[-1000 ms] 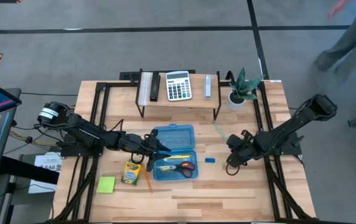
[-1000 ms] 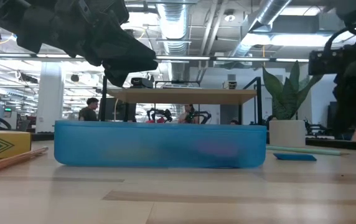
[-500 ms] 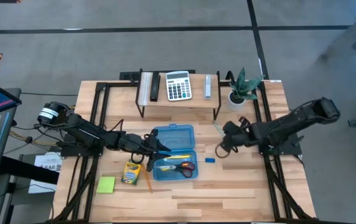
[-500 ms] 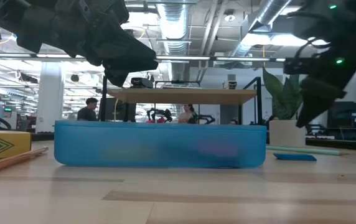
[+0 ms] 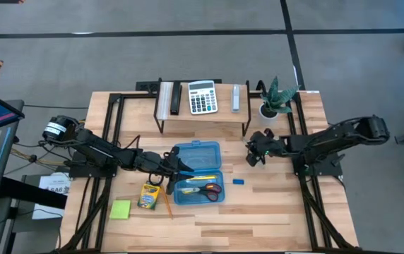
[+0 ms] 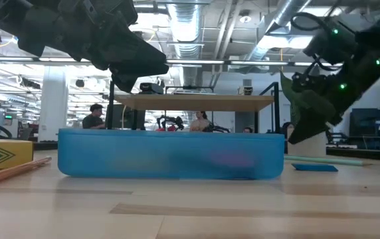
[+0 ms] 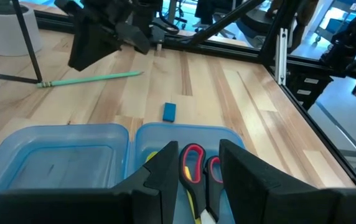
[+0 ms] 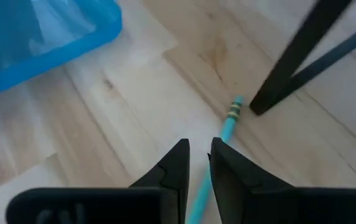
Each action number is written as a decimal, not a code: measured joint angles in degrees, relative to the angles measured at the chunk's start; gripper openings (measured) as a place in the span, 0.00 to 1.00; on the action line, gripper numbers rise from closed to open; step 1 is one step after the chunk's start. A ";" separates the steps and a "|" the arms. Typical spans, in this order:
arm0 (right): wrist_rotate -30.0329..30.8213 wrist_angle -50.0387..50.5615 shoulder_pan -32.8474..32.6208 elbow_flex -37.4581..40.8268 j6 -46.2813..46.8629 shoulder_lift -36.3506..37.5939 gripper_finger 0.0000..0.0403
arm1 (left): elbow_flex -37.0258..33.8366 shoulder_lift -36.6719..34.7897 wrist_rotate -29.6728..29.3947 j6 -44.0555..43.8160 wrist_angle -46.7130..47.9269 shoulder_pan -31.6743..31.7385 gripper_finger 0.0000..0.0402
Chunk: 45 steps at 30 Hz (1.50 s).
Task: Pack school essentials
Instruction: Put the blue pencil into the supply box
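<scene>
The translucent blue case (image 5: 197, 156) lies open on the table. Red-handled scissors (image 7: 193, 158) and a yellow pencil (image 5: 195, 177) lie in its near half. My left gripper (image 7: 198, 149) hangs open above the case's left edge, over the scissors. The teal pen (image 8: 229, 121) lies flat on the table right of the case. My right gripper (image 8: 198, 148) hovers over it, fingers a narrow gap apart. The blue eraser (image 5: 238, 181) lies on the table right of the case. The crayon box (image 5: 149, 195), the orange pencil (image 5: 167, 204) and the lime pad (image 5: 121, 209) lie left of the case.
A low shelf at the far edge carries the calculator (image 5: 202, 97) and a few other items. One of its dark legs (image 8: 302, 56) stands close by the pen's end. A potted plant (image 5: 271, 104) sits right of the shelf. People show in the room behind.
My right gripper has swung from the table's right side toward the far edge and the left, and now hangs over the teal pen. The left arm and all objects have kept still.
</scene>
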<state>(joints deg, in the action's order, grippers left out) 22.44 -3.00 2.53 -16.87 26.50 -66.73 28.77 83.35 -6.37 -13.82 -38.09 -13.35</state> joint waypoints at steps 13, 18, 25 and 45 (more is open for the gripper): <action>-0.05 -6.21 6.56 3.25 -1.11 -0.01 0.26 | 0.00 0.00 -0.29 0.12 0.00 0.00 0.25; -0.11 -7.90 8.20 3.25 -1.60 -1.47 0.38 | 0.00 0.00 -0.28 0.59 0.02 0.00 0.25; -1.75 -14.50 8.05 2.74 -3.21 -7.48 0.49 | 0.00 0.00 -0.28 -0.14 0.02 0.00 0.25; 0.04 -15.83 6.79 -2.61 -2.51 -23.92 0.27 | 0.00 0.00 -0.28 -0.14 0.04 0.00 0.25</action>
<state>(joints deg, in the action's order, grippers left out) 22.48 -18.83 9.32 -19.49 23.99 -90.65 28.77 83.35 -6.66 -13.97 -38.04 -13.34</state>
